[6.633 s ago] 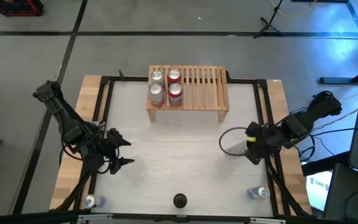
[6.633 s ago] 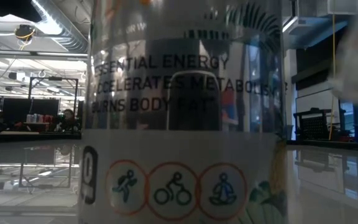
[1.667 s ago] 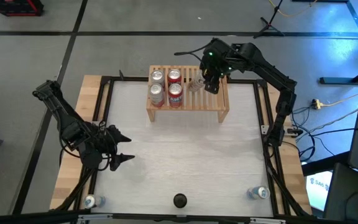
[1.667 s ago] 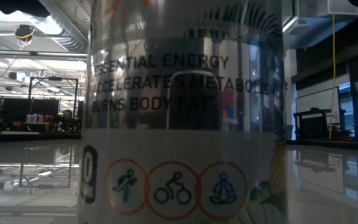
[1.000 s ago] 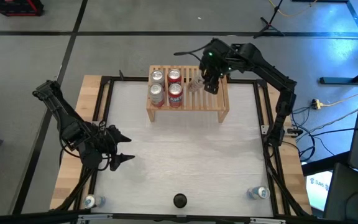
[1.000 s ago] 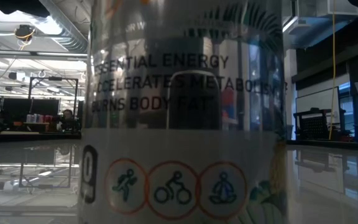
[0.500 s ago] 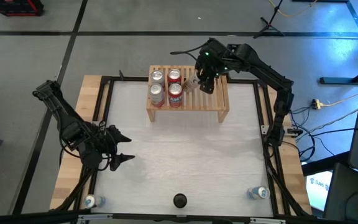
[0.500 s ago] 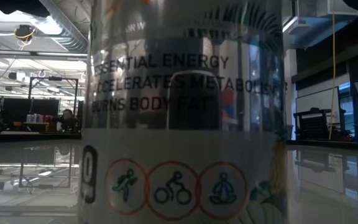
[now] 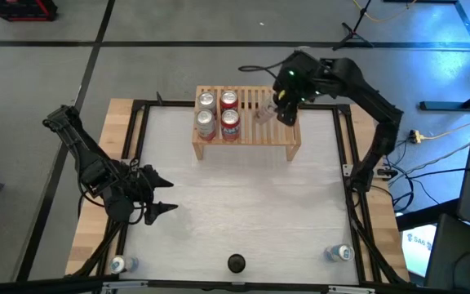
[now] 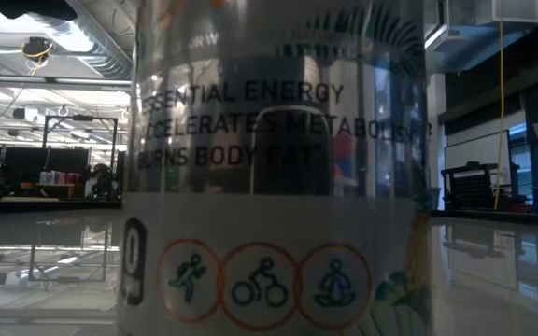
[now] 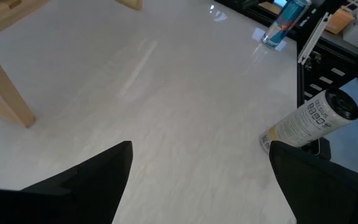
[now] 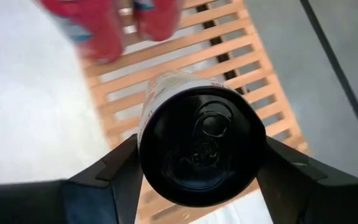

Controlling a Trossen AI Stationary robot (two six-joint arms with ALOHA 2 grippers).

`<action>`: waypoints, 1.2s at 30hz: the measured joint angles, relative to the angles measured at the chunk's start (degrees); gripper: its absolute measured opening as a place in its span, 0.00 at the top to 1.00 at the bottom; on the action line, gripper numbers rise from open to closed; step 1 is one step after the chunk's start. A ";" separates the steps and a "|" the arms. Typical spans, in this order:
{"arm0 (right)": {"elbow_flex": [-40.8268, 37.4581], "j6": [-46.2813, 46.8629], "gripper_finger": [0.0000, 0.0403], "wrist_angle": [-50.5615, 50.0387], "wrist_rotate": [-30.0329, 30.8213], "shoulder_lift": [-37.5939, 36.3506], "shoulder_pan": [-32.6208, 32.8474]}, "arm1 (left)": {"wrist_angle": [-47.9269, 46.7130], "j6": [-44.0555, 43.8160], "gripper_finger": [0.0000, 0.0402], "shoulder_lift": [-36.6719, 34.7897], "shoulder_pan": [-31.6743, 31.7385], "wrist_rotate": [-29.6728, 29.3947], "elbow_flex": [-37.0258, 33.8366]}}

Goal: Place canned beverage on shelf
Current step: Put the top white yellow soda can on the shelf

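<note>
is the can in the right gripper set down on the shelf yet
Cannot tell. The right gripper is shut on the can above the shelf slats; contact isn't visible.

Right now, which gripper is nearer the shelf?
Right. The right gripper is over the shelf holding a can; the left gripper waits over the table's left side.

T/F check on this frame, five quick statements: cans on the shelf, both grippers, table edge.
1. Four cans already stand on the shelf, apart from the one in the gripper. True: two silver, two red.
2. The right gripper holds a can over the shelf. True.
3. The left gripper is shut on a can. False: it is open and empty, over the table's left side.
4. The shelf's right half is full of cans. False: its slats there are bare.
5. The held can is red. False: it looks pale.
</note>
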 joint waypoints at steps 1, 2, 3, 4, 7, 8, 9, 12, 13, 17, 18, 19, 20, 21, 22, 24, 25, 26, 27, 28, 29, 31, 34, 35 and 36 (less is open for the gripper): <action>0.02 1.00 0.39 -0.58 0.33 -0.56 0.79 | 0.03 0.00 0.08 0.00 -0.02 0.00 0.00; 0.02 2.29 0.39 -1.07 0.55 -1.04 1.57 | 0.07 0.00 0.08 0.00 -0.01 0.00 0.00; 0.02 3.58 0.39 -1.50 0.66 -1.42 2.38 | 0.07 -0.02 0.08 0.00 0.00 0.02 0.00; 0.02 4.89 0.39 -2.00 0.62 -1.76 3.29 | 0.09 -0.02 0.08 0.00 0.00 0.02 0.00; 0.02 9.06 0.39 -3.47 0.70 -2.92 6.43 | 0.15 0.00 0.08 0.00 0.00 0.26 0.00; 0.02 10.69 0.39 -4.01 0.76 -3.34 7.67 | 0.17 0.00 0.08 0.00 0.00 0.47 0.00; 0.02 12.27 0.39 -4.28 1.10 -3.70 9.08 | 0.15 0.00 0.08 0.00 0.00 0.60 0.00; 0.02 17.00 0.39 -4.11 2.01 -4.32 14.02 | 0.15 0.00 0.08 0.00 0.00 1.48 0.00; 0.02 18.75 0.39 -3.94 2.55 -4.32 15.76 | 0.15 0.00 0.08 0.00 -0.01 1.78 0.00; 0.02 25.18 0.39 -4.13 4.53 -4.32 22.79 | 0.16 0.02 0.08 0.00 -0.01 2.90 0.00; 0.02 26.67 0.39 -4.10 4.71 -4.32 24.47 | 0.17 0.02 0.08 0.00 -0.02 3.08 0.00; 0.02 28.35 0.39 -4.10 5.33 -4.22 26.16 | 0.17 0.10 0.08 0.00 0.00 3.26 0.00; 0.02 30.06 0.39 -4.15 6.41 -4.13 27.73 | 0.15 0.33 0.08 0.00 -0.01 3.51 0.00; 0.02 31.61 0.39 -4.15 7.58 -4.04 29.32 | 0.17 0.92 0.08 0.00 0.00 3.77 0.00; 0.02 33.06 0.39 -4.09 8.55 -4.00 30.82 | 0.16 1.40 0.08 0.00 -0.02 4.00 0.00; 0.02 35.66 0.39 -4.02 10.36 -3.87 33.64 | 0.16 1.59 0.08 0.00 0.00 4.02 0.00; 0.02 36.80 0.39 -4.09 11.16 -3.82 34.87 | 0.21 1.60 0.08 0.00 -0.02 3.92 0.00; 0.02 37.92 0.39 -4.12 11.66 -3.76 35.97 | 0.36 1.60 0.08 0.00 0.00 3.80 0.00; -0.19 38.49 0.39 -3.86 11.74 -3.47 37.04 | 0.52 1.58 0.08 0.00 -0.01 3.77 0.00; -0.68 39.22 0.39 -3.33 11.71 -3.03 37.94 | 0.57 1.55 0.08 0.00 -0.01 3.77 0.00; -1.23 39.53 0.39 -2.86 11.68 -2.68 38.65 | 0.66 1.51 0.08 0.00 -0.02 3.79 0.00; -2.88 39.57 0.39 -1.49 11.71 -1.55 39.96 | 1.42 1.51 0.08 0.11 -0.02 3.69 0.02; -5.23 37.63 0.39 2.40 11.31 0.36 41.04 | 3.43 1.51 0.08 0.86 0.11 3.43 0.04; -6.10 36.30 0.39 4.03 11.25 0.92 41.23 | 4.41 1.51 0.08 1.21 0.37 3.54 0.04; -7.07 35.52 0.39 5.64 11.02 1.59 41.21 | 5.27 1.51 0.08 1.65 0.83 3.88 0.05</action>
